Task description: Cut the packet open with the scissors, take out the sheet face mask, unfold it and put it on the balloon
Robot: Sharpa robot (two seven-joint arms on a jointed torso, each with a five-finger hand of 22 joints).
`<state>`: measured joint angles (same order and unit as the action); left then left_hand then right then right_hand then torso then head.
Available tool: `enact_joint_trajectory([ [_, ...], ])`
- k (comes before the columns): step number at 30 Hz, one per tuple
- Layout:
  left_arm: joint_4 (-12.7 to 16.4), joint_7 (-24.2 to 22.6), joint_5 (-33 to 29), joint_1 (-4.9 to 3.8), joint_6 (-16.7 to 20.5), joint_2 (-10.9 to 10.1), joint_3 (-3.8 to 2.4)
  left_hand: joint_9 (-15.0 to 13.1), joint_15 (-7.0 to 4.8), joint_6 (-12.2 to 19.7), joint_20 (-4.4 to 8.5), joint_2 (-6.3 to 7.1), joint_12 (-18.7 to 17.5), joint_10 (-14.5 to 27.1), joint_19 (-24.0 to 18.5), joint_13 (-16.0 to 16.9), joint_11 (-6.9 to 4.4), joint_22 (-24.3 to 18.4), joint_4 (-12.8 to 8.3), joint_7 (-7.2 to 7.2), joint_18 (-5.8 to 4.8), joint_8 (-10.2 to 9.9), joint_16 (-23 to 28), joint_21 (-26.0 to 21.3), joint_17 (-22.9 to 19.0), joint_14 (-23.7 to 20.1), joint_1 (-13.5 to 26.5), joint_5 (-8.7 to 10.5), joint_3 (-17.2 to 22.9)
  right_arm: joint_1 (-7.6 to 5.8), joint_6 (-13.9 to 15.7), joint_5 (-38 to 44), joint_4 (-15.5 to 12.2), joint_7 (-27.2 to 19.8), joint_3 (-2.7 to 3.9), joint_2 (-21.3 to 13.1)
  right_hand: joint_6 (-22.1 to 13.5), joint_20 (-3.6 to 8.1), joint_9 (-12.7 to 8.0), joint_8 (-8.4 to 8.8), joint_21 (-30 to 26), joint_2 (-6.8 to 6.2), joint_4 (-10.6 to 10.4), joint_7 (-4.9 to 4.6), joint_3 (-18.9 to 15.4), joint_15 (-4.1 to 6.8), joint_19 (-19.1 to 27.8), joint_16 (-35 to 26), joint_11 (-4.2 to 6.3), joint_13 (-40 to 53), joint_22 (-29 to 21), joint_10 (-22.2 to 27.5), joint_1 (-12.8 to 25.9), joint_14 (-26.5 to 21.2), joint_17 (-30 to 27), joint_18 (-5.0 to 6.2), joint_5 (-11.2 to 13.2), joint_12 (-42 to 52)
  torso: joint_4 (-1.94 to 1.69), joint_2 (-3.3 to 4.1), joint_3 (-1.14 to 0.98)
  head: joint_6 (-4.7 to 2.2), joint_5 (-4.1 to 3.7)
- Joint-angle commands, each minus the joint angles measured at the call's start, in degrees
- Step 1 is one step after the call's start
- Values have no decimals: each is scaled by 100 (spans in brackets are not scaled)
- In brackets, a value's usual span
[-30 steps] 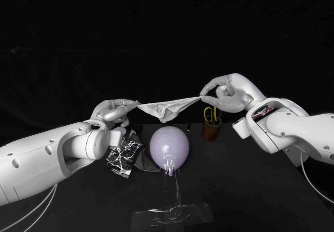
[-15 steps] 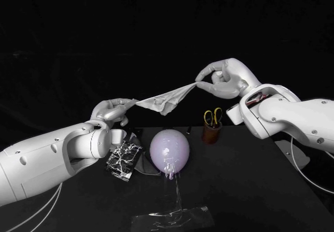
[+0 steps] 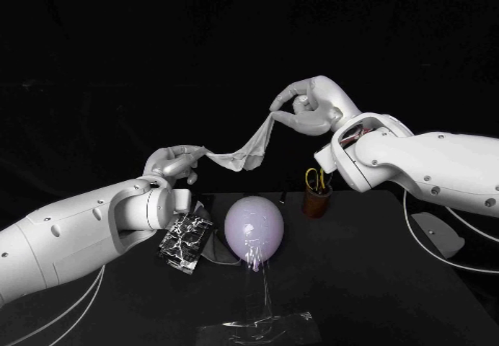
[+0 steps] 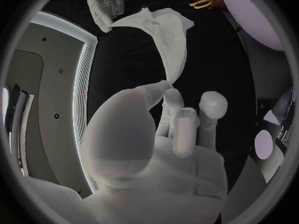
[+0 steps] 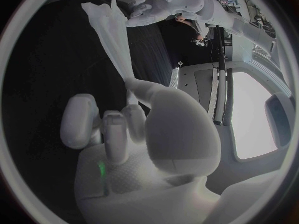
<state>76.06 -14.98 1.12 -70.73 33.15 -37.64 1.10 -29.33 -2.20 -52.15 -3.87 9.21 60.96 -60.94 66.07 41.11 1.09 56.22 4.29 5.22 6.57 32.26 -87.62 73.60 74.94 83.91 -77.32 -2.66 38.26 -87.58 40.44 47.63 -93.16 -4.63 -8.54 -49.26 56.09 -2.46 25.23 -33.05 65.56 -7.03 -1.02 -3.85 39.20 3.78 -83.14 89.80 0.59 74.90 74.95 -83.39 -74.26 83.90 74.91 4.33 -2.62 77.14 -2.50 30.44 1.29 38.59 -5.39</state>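
Head view: stretching the sheet mask (image 3: 244, 150) in mid-air between two pinches. Left hand (image 3: 174, 164) low on the left, fingers closed on one corner. Right hand (image 3: 305, 109) higher and to the right, thumb and a finger nipping the other end. Sags as a twisted, bunched strip, not yet spread flat. Hangs above the balloon (image 3: 254, 229), well apart from it. Down on the table (image 3: 395, 288): the opened packet (image 3: 185, 238) just left of the balloon, scissors (image 3: 317, 175) upright in a brown cup (image 3: 314, 202) to its right, a clear film (image 3: 260, 328) near the front edge.

Left wrist view: pinching the mask's (image 4: 168, 40) tip between thumb and a fingertip, remaining fingers raised and holding nothing.

Right wrist view: gripping the opposite tip the same way, with the mask (image 5: 112, 30) running off toward the left hand (image 5: 159, 7).

Judged to be the unfolding step, with cutting and removal apparently done. Next calls for teasing the folds apart, probably by regripping along the edges, then lowering the opened sheet onto the balloon without dragging or toppling it.
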Motion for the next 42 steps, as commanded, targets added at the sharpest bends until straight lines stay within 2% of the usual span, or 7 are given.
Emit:
enact_joint_trajectory([
  [1, -193, 132, 440, -36, -203, 104, 1, 53, 32, 85, -9, -18, -380, 344, -137, -468, 35, -161, -44, 48, 69, -72, 66, -102, 241, 118, -14, -16, -13, -36, -70, -43, 136, -76, 13, 130, 35, 24, 4, -19, -6, 27, 23, 10, 11, 14, -28, 20, -3, 501, 961, -48, 10, 610, 1509, -25, -18, -38, -3, -4, 3, -46, -5],
  [10, -753, 593, 1159, -133, -527, 460, 78, 333, 188, 389, -145, 163, -951, 594, -582, -853, 208, -733, 43, 236, 169, -468, 282, -491, -393, -188, 174, -16, -216, -96, -106, -75, 448, -92, 51, 511, 32, 24, 4, -18, -1, 31, 26, 8, 11, 14, -29, 20, -4, 504, 963, -49, 11, 610, 1509, -26, -18, -36, -2, 6, 9, -96, -13],
  [21, -1074, 1182, 1787, -161, -826, 641, 110, 529, 352, 764, -287, 413, -1361, 813, -1107, -1170, 392, -1412, 252, 418, 281, -766, 504, -980, -995, -530, 407, -14, -584, -127, -100, -78, 626, -79, 108, 729, 29, 24, 4, -17, -18, 35, 29, 7, 12, 13, -24, 20, -5, 505, 959, -49, 11, 610, 1509, -22, -19, -35, 3, 3, 1, -128, -22],
  [30, -1081, 1089, 1934, -163, -873, 646, 113, 611, 423, 910, -365, 445, -1499, 966, -1334, -1301, 465, -1733, 379, 479, 340, -856, 585, -1225, -1256, -693, 417, -15, -819, -143, -151, -74, 661, -24, 119, 758, 29, 24, 4, -17, -18, 35, 29, 7, 12, 13, -24, 20, -5, 505, 959, -49, 11, 610, 1509, -22, -19, -35, 3, 7, 9, -145, -41],
  [35, -923, 544, 2058, -159, -817, 568, 112, 682, 479, 1003, -437, 400, -1789, 1256, -1649, -1540, 516, -2090, 443, 501, 389, -877, 1069, -1595, -2412, -1415, 261, -15, -990, -145, -167, -55, 693, 31, 119, 764, 28, 24, 4, -17, -6, 36, 32, 6, 12, 13, -27, 20, -6, 504, 962, -48, 12, 610, 1509, -24, -19, -38, 2, 4, 3, -150, -32],
  [37, -805, 219, 2092, -151, -828, 508, 111, 700, 523, 953, -494, 314, -1972, 1414, -1842, -1702, 551, -2217, 362, 511, 374, -818, 1727, -1848, -3666, -2341, 9, -19, -969, -145, -170, -43, 715, 59, 120, 774, 28, 24, 4, -17, -6, 36, 32, 6, 12, 13, -27, 20, -6, 504, 962, -48, 12, 610, 1509, -24, -19, -38, 5, 9, 2, -155, -29],
  [42, -358, -650, 2211, -107, -940, 262, 106, 664, 533, 703, -537, 131, -2046, 1362, -2026, -1831, 550, -2290, 126, 492, 367, -620, 2009, -2024, -3904, -2736, -418, -16, -805, -146, -168, -23, 805, 125, 119, 829, 27, 24, 4, -17, -23, 36, 33, 6, 11, 13, -22, 20, -6, 510, 958, -51, 12, 610, 1509, -22, -19, -31, 2, 14, 6, -159, -8],
])
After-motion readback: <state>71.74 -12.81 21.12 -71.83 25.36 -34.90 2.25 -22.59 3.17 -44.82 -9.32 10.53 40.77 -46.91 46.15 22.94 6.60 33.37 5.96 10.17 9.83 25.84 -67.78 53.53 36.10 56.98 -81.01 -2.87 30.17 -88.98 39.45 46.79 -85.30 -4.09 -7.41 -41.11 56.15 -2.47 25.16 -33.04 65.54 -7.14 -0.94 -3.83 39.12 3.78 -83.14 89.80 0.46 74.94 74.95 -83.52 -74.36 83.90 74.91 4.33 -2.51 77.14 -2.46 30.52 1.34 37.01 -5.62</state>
